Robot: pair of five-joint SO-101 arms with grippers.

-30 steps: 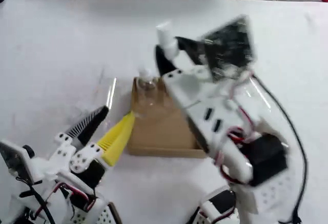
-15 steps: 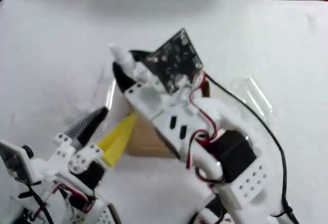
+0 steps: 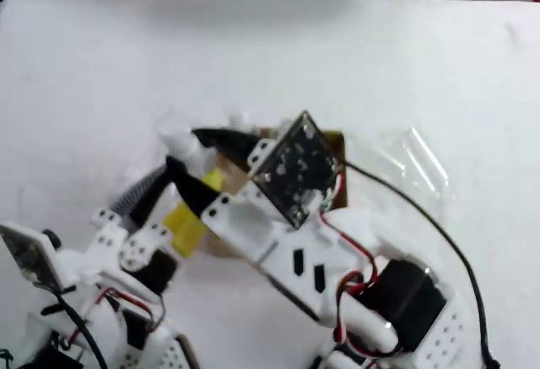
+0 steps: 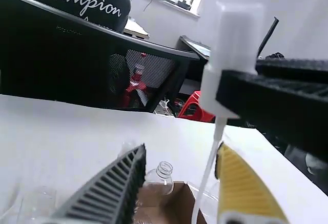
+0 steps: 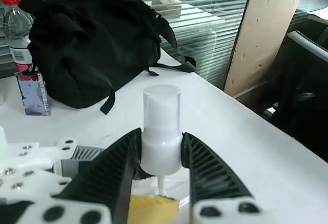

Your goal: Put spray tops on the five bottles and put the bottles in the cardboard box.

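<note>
In the high view, the right arm lies slanted across the cardboard box [image 3: 335,143] and hides most of it; one brown corner shows past the arm's circuit board. The right pincer [image 3: 183,149] stretches beyond the box's left side with its black fingers closed around a white spray top [image 3: 175,142]. The left pincer [image 3: 186,177] comes up from the near left corner of the desk [image 3: 380,65], with its grey and yellow fingers spread just under the spray top. A crumpled clear plastic bag [image 3: 418,162] lies on the desk to the right of the box.

In the left wrist view, the grey ribbed finger [image 4: 115,190] and the yellow finger [image 4: 238,193] stand well apart with nothing between them but the spray top's thin dip tube [image 4: 205,175], which hangs down from the black fingers above. Past the fingers an open-necked clear bottle [image 4: 163,171] stands at the box's far edge. A black mesh chair [image 4: 77,55] stands behind the desk.

In the right wrist view, the two black ribbed fingers grip the spray top upright by its body, the yellow finger just below it. A black bag [image 5: 92,44], a red-capped water bottle [image 5: 15,26] and a leaning wooden board [image 5: 266,29] fill the background.
</note>
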